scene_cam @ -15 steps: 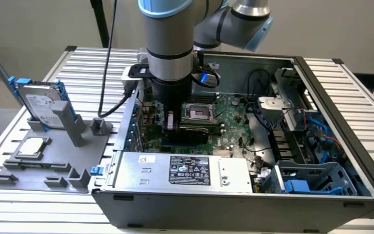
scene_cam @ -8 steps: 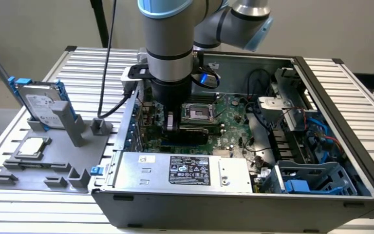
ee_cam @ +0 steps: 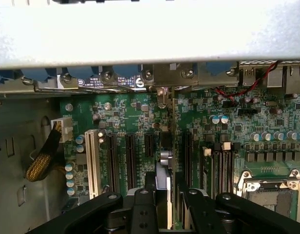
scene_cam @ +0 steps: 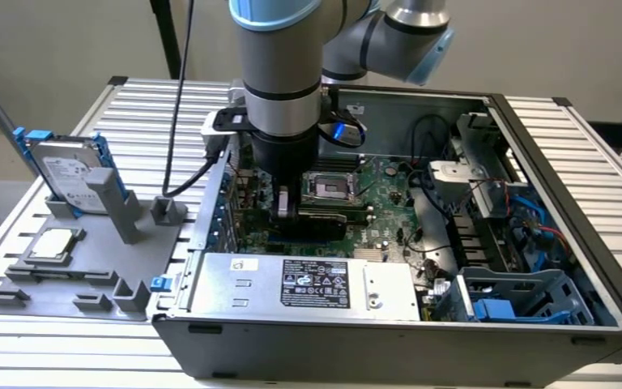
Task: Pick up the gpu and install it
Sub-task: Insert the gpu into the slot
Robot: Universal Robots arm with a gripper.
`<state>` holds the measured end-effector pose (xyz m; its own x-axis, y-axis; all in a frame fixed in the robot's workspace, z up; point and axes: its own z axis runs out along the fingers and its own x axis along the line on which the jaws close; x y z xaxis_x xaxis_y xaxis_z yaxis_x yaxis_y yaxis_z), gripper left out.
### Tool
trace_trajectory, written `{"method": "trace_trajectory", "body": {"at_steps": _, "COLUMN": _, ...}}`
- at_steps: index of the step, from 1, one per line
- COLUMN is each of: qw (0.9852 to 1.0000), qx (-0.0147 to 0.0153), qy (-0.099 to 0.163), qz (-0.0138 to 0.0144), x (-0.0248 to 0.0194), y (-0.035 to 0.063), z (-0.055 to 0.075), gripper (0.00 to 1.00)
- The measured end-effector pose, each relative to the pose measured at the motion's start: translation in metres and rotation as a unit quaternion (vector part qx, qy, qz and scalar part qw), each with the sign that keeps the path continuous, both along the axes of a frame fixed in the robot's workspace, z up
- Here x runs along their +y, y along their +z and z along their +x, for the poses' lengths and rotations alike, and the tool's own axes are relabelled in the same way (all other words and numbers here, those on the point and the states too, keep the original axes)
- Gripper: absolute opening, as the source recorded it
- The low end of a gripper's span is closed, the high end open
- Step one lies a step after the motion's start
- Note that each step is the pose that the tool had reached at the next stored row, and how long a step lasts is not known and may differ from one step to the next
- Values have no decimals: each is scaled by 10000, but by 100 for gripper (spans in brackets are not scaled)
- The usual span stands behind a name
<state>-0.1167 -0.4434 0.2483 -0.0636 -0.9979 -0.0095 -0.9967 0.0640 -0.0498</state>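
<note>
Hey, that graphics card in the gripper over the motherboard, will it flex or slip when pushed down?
Probably stiff: the gpu shows as a thin straight edge in the gripper, with no bow visible. Being thin and held on edge, it may tilt or slip if pushed off-line.

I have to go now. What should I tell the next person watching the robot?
Gripper: down inside the open computer case, shut on the gpu.
Gpu: held edge-on over the motherboard, in line with the expansion slots, its bracket end toward the case's rear wall.
Done: the card is picked up and brought into the case.
Left: whether it is fully seated cannot be seen.
Hard drive and processor chip sit on the grey fixture outside.
</note>
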Motion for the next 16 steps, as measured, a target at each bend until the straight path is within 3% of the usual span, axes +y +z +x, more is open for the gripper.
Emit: {"method": "trace_trajectory", "body": {"at_steps": 16, "qw": 10000, "qx": 0, "qy": 0, "qz": 1, "x": 0, "y": -28, "z": 0, "gripper": 27}}
